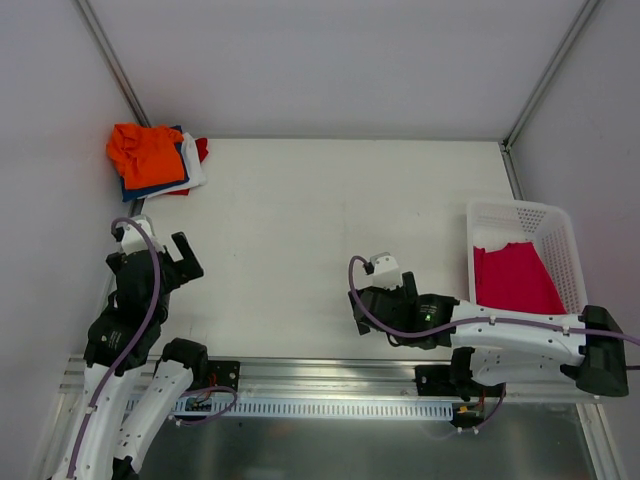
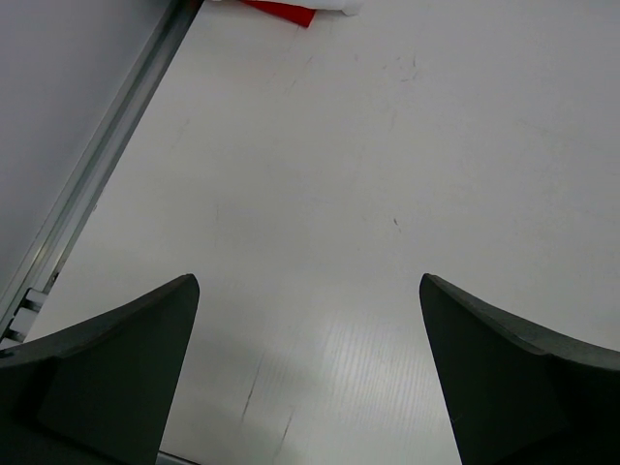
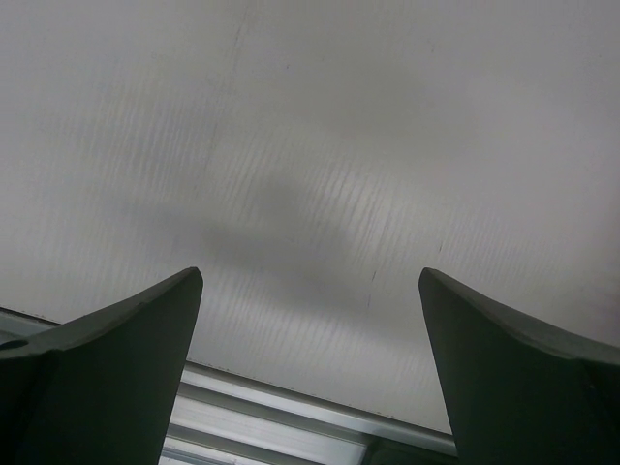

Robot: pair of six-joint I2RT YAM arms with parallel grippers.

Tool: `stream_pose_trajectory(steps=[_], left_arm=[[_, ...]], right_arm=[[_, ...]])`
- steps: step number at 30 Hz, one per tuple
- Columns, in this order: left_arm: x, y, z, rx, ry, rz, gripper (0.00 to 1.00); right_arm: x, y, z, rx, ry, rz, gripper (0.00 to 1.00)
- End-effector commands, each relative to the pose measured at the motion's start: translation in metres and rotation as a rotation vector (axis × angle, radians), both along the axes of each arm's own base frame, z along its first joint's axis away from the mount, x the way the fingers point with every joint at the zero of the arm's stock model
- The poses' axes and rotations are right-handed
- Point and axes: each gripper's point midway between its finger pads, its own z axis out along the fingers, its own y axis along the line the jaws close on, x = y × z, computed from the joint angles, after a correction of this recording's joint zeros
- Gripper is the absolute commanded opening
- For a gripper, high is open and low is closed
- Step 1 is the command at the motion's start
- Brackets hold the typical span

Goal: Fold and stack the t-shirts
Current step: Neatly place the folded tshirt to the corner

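A stack of folded t-shirts lies at the table's far left corner: orange (image 1: 145, 152) on top, then navy (image 1: 140, 186), white (image 1: 192, 172) and red (image 1: 203, 148) below. A red corner of it shows at the top of the left wrist view (image 2: 281, 10). A magenta-pink t-shirt (image 1: 515, 280) lies in the white lattice basket (image 1: 555, 230) at the right. My left gripper (image 1: 172, 255) is open and empty over the bare table near the left edge (image 2: 308, 291). My right gripper (image 1: 362, 312) is open and empty near the table's front edge (image 3: 310, 286).
The white table (image 1: 320, 220) is walled at the back and sides. An aluminium rail (image 3: 291, 407) runs along the front edge, and another rail (image 2: 107, 155) along the left edge.
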Motion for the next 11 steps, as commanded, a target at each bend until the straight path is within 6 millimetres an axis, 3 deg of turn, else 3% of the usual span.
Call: stream_pose_trajectory(steps=[1, 11], left_arm=[[0.004, -0.01, 0.013, -0.021, -0.052, -0.062, 0.99], [0.007, -0.024, 0.01, -0.033, -0.036, -0.141, 0.99]], right_arm=[[0.003, 0.008, 0.0, 0.039, -0.02, -0.011, 0.99], [0.001, 0.01, 0.0, 0.001, -0.014, -0.009, 0.99]])
